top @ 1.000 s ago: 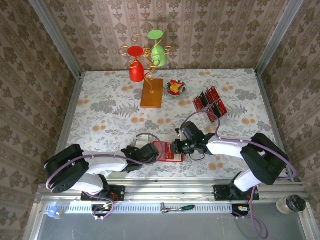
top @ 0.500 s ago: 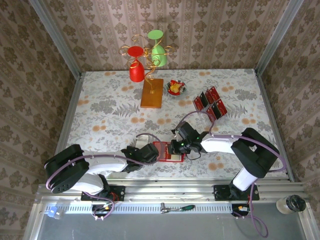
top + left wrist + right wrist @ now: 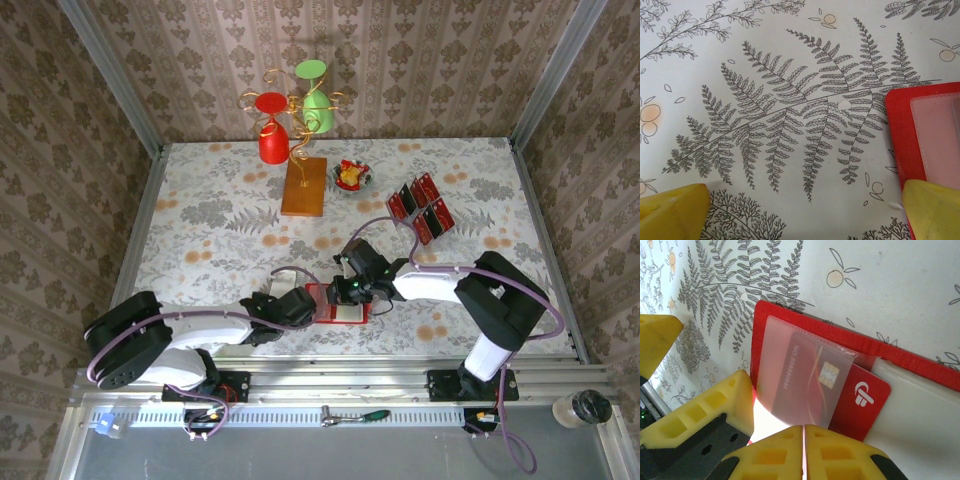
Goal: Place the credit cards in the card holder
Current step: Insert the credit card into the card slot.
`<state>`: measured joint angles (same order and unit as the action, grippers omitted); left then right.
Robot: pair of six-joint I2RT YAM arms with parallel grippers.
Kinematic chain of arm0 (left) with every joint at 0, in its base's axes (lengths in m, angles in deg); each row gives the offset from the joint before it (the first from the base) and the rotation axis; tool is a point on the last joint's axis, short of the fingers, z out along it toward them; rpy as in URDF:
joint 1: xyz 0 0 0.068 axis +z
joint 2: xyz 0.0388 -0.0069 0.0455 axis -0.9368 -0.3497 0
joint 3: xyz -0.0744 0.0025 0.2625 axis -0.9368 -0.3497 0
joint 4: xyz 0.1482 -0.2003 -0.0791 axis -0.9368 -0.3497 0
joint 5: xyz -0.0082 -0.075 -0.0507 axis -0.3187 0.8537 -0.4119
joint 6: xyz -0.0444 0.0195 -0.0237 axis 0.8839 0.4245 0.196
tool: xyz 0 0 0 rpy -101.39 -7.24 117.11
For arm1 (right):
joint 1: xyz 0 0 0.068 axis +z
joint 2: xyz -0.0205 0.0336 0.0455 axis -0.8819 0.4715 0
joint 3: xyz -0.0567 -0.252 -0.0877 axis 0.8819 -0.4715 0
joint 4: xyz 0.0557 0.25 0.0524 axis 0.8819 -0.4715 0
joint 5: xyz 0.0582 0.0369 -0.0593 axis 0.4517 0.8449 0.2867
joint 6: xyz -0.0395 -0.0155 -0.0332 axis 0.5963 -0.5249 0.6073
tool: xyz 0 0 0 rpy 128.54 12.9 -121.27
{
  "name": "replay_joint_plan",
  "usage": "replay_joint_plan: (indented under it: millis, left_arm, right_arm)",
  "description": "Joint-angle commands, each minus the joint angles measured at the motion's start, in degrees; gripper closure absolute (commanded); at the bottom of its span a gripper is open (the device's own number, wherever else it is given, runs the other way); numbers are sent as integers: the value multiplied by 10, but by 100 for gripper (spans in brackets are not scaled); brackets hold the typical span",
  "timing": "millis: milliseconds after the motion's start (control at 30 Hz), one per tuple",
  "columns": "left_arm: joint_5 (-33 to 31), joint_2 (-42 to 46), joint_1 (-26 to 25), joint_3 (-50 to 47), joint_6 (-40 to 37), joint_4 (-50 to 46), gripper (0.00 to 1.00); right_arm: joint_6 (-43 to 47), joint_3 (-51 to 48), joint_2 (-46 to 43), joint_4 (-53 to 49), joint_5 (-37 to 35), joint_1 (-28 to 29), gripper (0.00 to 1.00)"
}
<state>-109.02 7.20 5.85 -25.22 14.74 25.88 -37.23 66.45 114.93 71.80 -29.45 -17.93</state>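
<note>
The red card holder (image 3: 345, 313) lies open near the table's front edge, its pale inside up. In the right wrist view one red credit card (image 3: 862, 395) sits partly under the holder's (image 3: 785, 320) clear pocket, its logo end sticking out. My right gripper (image 3: 803, 447) is shut, with its fingertips at the near edge of pocket and card. My left gripper (image 3: 802, 215) stands wide open, low over the table, with one finger (image 3: 932, 210) over the holder's (image 3: 900, 125) left edge. More red credit cards (image 3: 420, 208) stand at the back right.
A wire stand with a red cup (image 3: 272, 140) and a green cup (image 3: 318, 110) rises from an orange wooden slab (image 3: 305, 187) at the back. A small bowl of sweets (image 3: 352, 174) sits beside it. The back left corner of the floral table (image 3: 200, 230) is bare.
My right gripper has moved left over the card holder, with its jaws closing a little further. The left arm has stayed put.
</note>
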Motion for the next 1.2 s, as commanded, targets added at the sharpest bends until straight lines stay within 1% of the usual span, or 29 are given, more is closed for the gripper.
replay_joint_plan:
  millis: [0, 200, 833, 1167]
  left_arm:
    - [-6, 18, 2, -11, 5, -29, 0]
    - [-2, 20, 12, -20, 5, -28, 0]
    - [3, -15, 17, -27, 2, 5, 0]
    - [5, -19, 17, -27, 1, 11, 0]
  right_arm:
    - [17, 13, -32, -52, -24, 2, 91]
    - [31, 19, -29, -83, -45, 1, 92]
    - [29, 43, 33, -71, -33, 10, 95]
    - [19, 62, 57, -56, -23, 19, 97]
